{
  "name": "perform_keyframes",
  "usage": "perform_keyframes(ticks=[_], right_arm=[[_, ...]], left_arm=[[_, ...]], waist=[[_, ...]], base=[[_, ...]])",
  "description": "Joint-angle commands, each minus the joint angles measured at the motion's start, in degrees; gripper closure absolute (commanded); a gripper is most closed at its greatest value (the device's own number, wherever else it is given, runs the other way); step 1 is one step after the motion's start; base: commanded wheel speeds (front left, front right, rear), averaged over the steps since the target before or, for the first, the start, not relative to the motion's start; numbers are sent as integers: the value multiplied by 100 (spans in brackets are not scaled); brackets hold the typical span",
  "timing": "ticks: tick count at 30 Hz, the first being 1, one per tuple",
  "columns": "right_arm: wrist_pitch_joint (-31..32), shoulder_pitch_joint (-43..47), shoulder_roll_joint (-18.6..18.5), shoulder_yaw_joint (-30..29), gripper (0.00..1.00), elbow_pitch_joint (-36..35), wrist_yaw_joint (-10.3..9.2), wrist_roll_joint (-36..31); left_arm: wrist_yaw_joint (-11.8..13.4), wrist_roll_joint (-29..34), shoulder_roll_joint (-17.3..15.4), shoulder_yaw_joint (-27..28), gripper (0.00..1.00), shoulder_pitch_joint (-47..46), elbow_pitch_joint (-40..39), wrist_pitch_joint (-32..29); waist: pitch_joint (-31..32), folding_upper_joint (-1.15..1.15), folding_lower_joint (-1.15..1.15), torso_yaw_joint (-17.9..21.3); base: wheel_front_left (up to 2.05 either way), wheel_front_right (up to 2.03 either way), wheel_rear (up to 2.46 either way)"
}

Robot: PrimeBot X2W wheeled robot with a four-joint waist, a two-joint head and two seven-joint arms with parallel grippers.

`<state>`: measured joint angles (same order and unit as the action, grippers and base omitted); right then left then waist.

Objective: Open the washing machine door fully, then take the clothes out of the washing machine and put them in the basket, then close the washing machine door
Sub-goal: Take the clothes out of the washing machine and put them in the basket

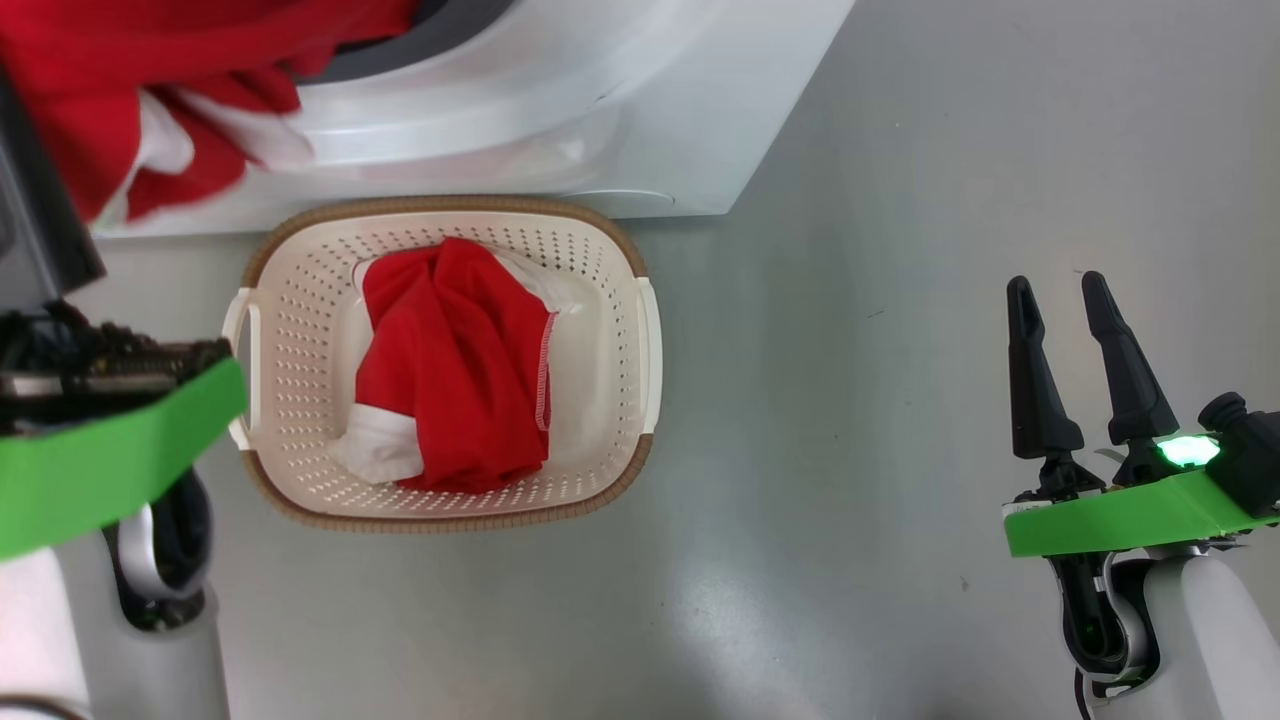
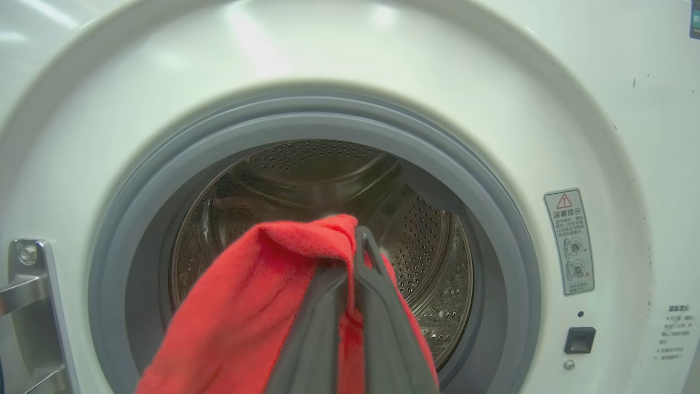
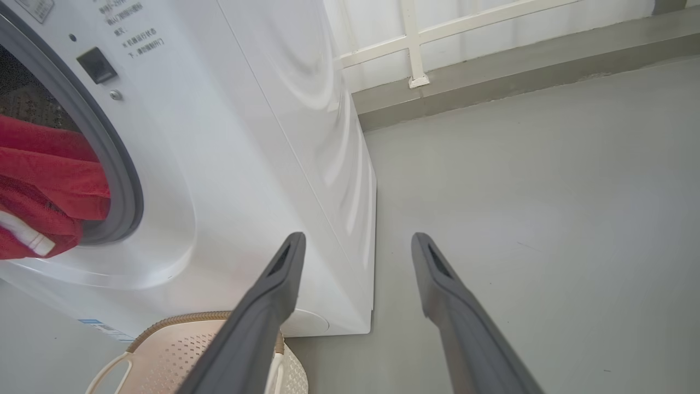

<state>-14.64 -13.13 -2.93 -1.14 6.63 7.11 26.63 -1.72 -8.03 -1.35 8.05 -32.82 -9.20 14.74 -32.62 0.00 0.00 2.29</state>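
left tool [image 2: 353, 251]: fingers together, clamped on a red garment [image 2: 246, 317] at the drum mouth of the washing machine [image 2: 547, 109]. Cloth and fingers hide the lower drum, so can't tell if more lies inside. Garment hangs out over the gasket, cut off at the head view's top. dark strip [image 1: 35, 200] at that view's left edge, cut off, can't identify. right tool [image 1: 1055, 283]: fingers apart, holding nothing, over the floor [image 1: 850, 420], well right of the basket [image 1: 600, 330]. Count: garments 2, one clamped, second red garment [image 1: 450, 370] lying in the basket. Basket 1, on the floor just in front of the machine.
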Motion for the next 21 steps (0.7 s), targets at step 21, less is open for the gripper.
perform_keyframes(ticks=[21], right_arm=[[-36, -44, 5, 163, 0, -185, 37, -9]], left_arm=[[116, -35, -154, -353, 100, 427, 1610, 26]], waist=[[-331, 0, 0, 41]], base=[[0, 0, 0]])
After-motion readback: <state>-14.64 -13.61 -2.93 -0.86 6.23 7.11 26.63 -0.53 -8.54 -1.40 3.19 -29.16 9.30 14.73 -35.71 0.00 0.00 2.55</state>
